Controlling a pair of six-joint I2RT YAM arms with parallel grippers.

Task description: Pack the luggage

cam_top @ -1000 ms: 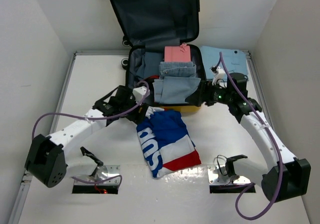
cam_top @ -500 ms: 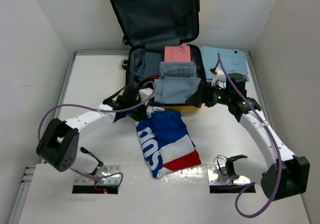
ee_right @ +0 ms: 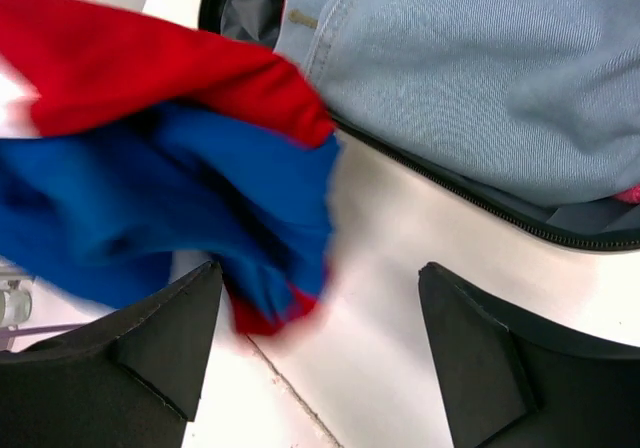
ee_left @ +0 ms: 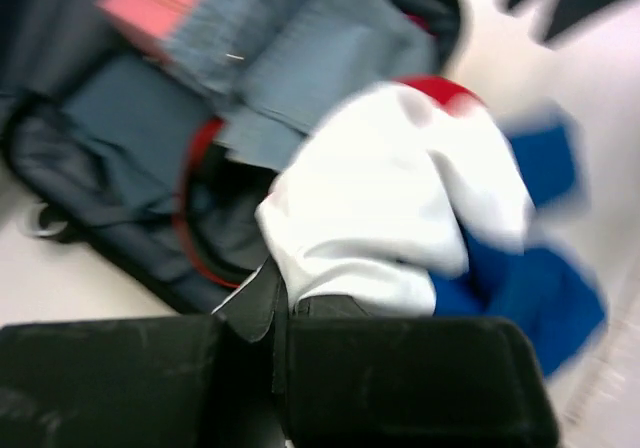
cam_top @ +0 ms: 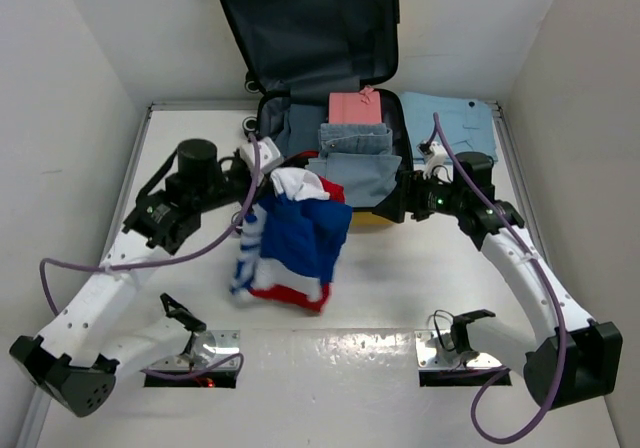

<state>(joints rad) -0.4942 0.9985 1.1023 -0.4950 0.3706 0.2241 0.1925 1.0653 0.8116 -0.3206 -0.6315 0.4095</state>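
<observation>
The luggage (cam_top: pixel 383 146) lies open at the back of the table, its dark lid (cam_top: pixel 310 28) leaning on the wall. Folded jeans (cam_top: pixel 350 163) and a pink item (cam_top: pixel 357 108) lie in its base. My left gripper (cam_top: pixel 262 168) is shut on the white end of a red, white and blue garment (cam_top: pixel 295 238). The garment hangs in the air at the luggage's front left edge. In the left wrist view the jaws (ee_left: pixel 280 298) pinch that white cloth (ee_left: pixel 400 198). My right gripper (cam_top: pixel 405 194) stands open at the luggage's front right corner, holding nothing; the garment (ee_right: pixel 150 168) swings near its left finger (ee_right: pixel 170 338).
A light blue garment (cam_top: pixel 452 118) lies flat on the table to the right of the luggage. White walls close in the table on the left, right and back. Two metal plates (cam_top: pixel 195 353) sit by the arm bases at the near edge.
My left gripper closed on the garment's end and lifted it off the table, up and back toward the luggage. The right arm has hardly moved.
</observation>
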